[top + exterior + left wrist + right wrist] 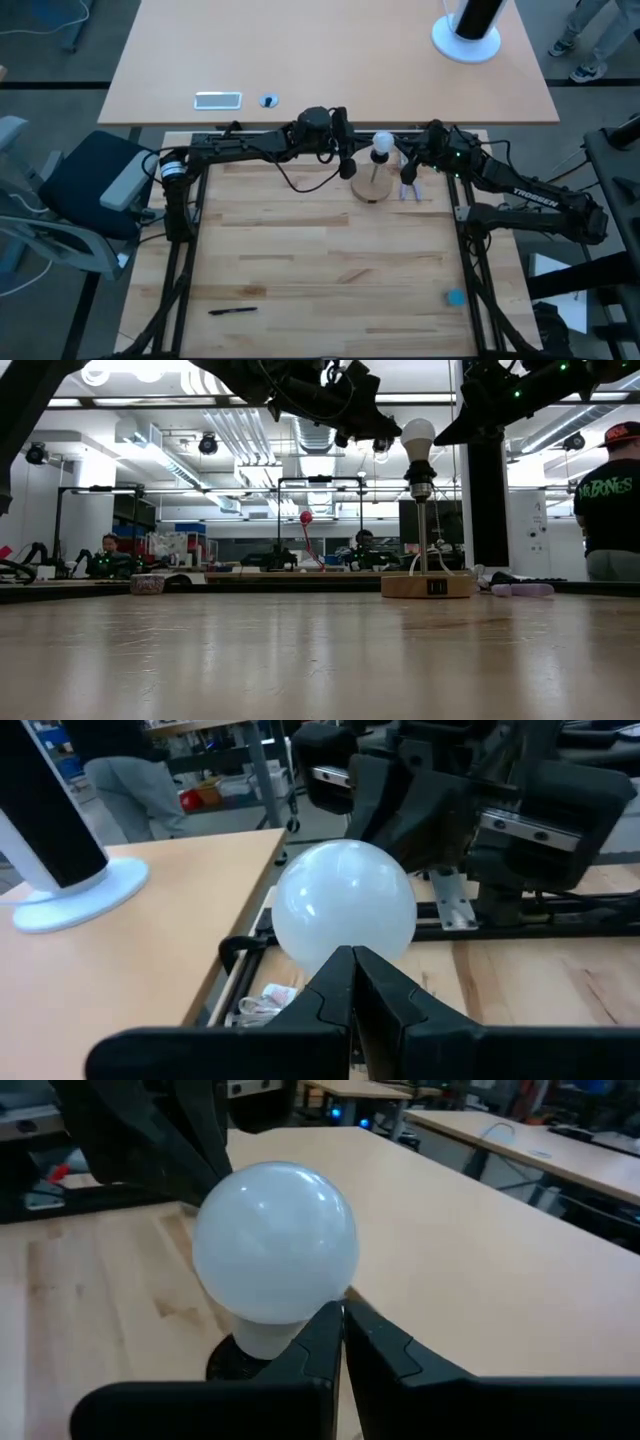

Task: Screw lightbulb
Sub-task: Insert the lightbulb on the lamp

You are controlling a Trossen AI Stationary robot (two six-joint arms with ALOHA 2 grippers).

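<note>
bare table front: pen [232,311] at 7 o'clock and a small blue object [455,296] at 5 o'clock lie on the wooden table [320,270], well apart from the work.
lightbulb: the lightbulb [382,144] stands upright in the black socket atop the thin tan post of the round wooden disc [374,187], at 12 o'clock on the table, near the far edge; in the low view its grey screw end [419,488] meets the socket.
left gripper: left gripper [352,982] sits at 9 o'clock of the bulb, fingers pressed together, holding nothing, tips just beside the globe.
right gripper: right gripper [343,1335] sits at 3 o'clock of the bulb, fingers together, empty, tips just beside the bulb's neck.
arm pose: both arms reach in level from the sides along the far edge, wrists facing each other across the bulb.
step in hand: judged as seating or checking the bulb; whether it is fully threaded cannot be told.
procedure: to turn it, part the fingers around the globe, grip lightly, keep the axis in line with the post, steady the disc.
far side: a large white-based black cylinder [467,30] stands on the tan table beyond.
</note>
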